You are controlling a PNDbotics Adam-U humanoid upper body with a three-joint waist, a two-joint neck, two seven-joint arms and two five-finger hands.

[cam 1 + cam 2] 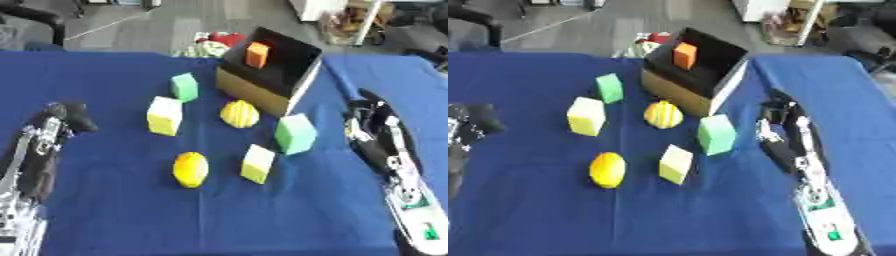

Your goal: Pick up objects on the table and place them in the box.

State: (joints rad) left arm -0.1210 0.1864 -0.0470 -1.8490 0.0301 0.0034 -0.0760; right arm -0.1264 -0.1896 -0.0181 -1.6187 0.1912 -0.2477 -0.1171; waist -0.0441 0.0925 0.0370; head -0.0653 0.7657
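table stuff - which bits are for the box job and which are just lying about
Belongs to the job:
- box, orange block already inside
- two green blocks
- two pale yellow blocks
- striped yellow ball
- yellow-orange ball

Just lying about:
- red and patterned items on the floor beyond the table
- blue cloth covering the table

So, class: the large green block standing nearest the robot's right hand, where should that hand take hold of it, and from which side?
Grip the large green block across its two flat upright side faces, near mid-height. It stands tall and slightly turned, clear of its neighbours. The right hand probably does best coming from the right, since the box stands close behind it.
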